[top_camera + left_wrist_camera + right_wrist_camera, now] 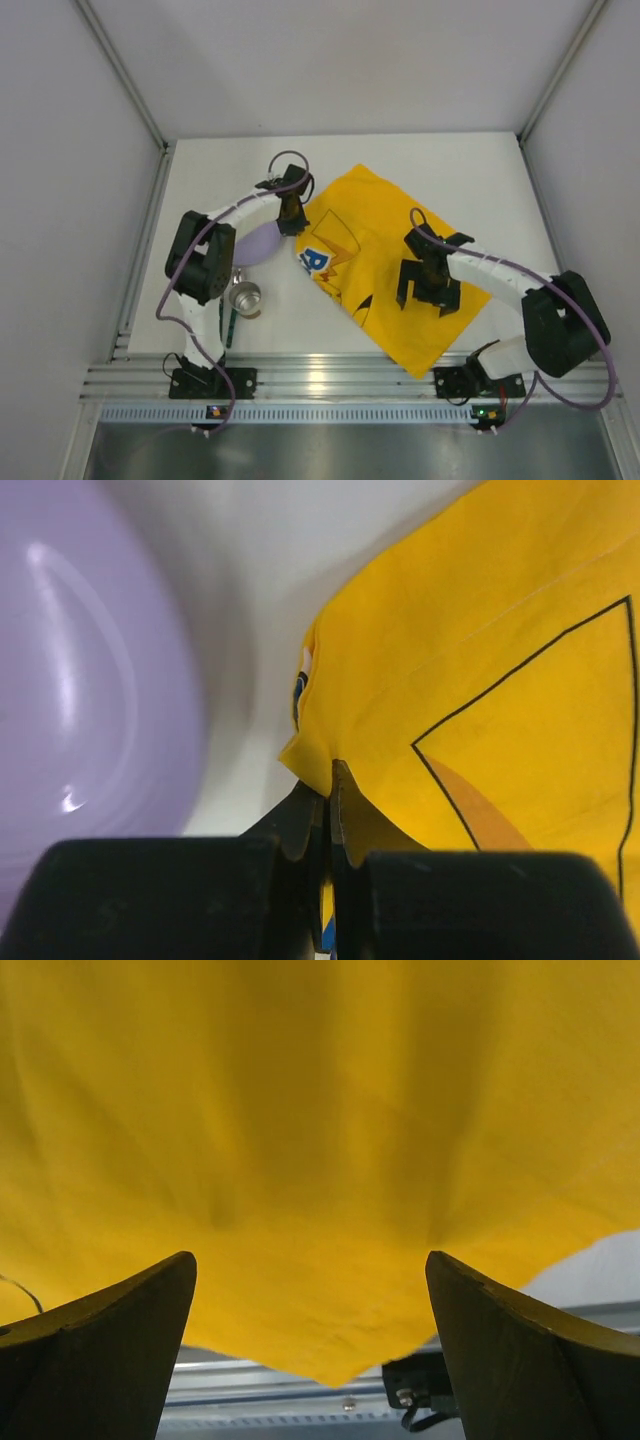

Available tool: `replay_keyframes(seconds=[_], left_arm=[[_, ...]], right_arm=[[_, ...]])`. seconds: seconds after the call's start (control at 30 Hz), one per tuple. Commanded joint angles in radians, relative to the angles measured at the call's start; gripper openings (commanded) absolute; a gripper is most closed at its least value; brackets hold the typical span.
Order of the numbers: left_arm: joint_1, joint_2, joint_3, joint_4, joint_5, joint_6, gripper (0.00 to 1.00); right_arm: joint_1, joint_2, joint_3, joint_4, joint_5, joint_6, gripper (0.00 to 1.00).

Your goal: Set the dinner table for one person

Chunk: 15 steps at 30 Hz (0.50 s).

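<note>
The white dinner table (460,170) carries a yellow cartoon-printed cloth (385,250), lying rumpled and slantwise in the middle. My left gripper (291,226) is at the cloth's left edge. In the left wrist view it (328,785) is shut on a fold of the yellow cloth (480,660), and the fabric shows between the fingers. My right gripper (424,298) hovers over the near right part of the cloth. In the right wrist view it (312,1295) stands wide open with only the cloth (320,1140) below it and nothing between its fingers.
A pale purple plate (256,246) lies just left of the cloth, partly under my left arm, and fills the left of the left wrist view (80,680). A metal cup (244,297) and a dark utensil (230,325) sit near it. The ribbed aluminium rail (340,380) edges the near side.
</note>
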Motion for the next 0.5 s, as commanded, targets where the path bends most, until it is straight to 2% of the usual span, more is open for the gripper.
replay_keyframes(seconds=[0.0,0.17,0.2,0.3,0.47], left_arm=[[-0.035,-0.167,-0.154,-0.038,-0.018,0.014,0.0],[-0.081,-0.342,-0.355,-0.067,0.003,-0.032,0.0],[-0.086,-0.395,-0.39,-0.095,0.002,-0.038,0.0],[-0.089,-0.488,-0.426,-0.177,0.003,-0.052,0.0],[-0.101,-0.612,-0.483,-0.241,0.029,-0.089,0.0]], right_arm=[[-0.028,0.09,-0.01,0.157,-0.018,0.016,0.98],[-0.115,0.206,0.067,0.184,0.05,-0.041,0.98],[-0.167,0.246,0.102,0.197,0.065,-0.076,0.98],[-0.288,0.353,0.186,0.203,0.087,-0.151,0.98],[-0.366,0.483,0.415,0.162,0.124,-0.245,0.96]])
